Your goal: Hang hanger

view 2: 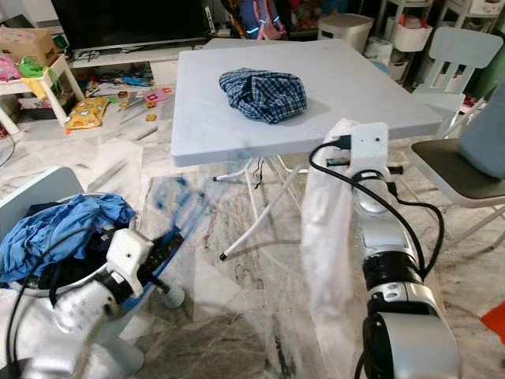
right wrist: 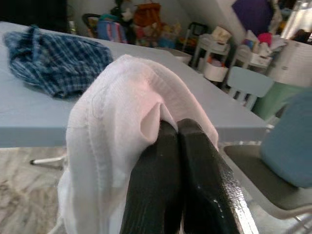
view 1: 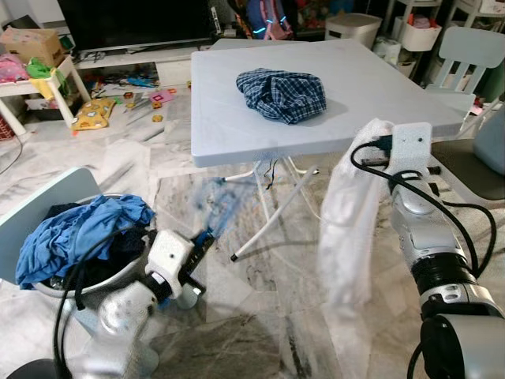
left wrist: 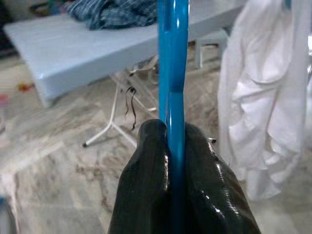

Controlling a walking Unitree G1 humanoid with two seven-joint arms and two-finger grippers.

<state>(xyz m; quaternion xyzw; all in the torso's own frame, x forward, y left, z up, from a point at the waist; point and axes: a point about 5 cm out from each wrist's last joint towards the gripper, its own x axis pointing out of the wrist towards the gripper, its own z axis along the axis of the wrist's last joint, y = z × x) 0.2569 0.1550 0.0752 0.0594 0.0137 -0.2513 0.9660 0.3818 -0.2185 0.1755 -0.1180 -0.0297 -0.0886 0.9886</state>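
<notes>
1. L gripper [left wrist: 175, 146]: black fingers [left wrist: 141, 195] fully closed on the bright blue plastic hanger [left wrist: 170, 63]. Bar runs straight out from between the jaws, edge-on in the wrist view, motion-blurred in the head views [view 1: 217, 209]. Can't tell where the hook end is.
2. Behind L arm, near it: round basket [view 1: 55, 288] heaped w/ blue clothes [view 1: 75, 229]. Not part of this step.
3. Beyond the jaws of both: pale grey-blue square folding table [view 1: 229, 118] w/ a crumpled dark blue checked shirt [view 1: 282, 93] on top.
4. R gripper [right wrist: 178, 146]: jaws pressed together, pinching the white knit garment [right wrist: 112, 131] at a fold near its top; rest hangs slack below the jaws toward the floor [view 1: 351, 229].
5. My read, step = get hanger into garment. Hanger and cloth are apart w/ open floor between. Suggest: keep R high so the cloth hangs free, find the neck opening first, bring the hanger arm in from below/side, not through bunched fabric.
6. Risk: R pinch is on a fold, opening may be shut; regrip if the hanger snags.
</notes>
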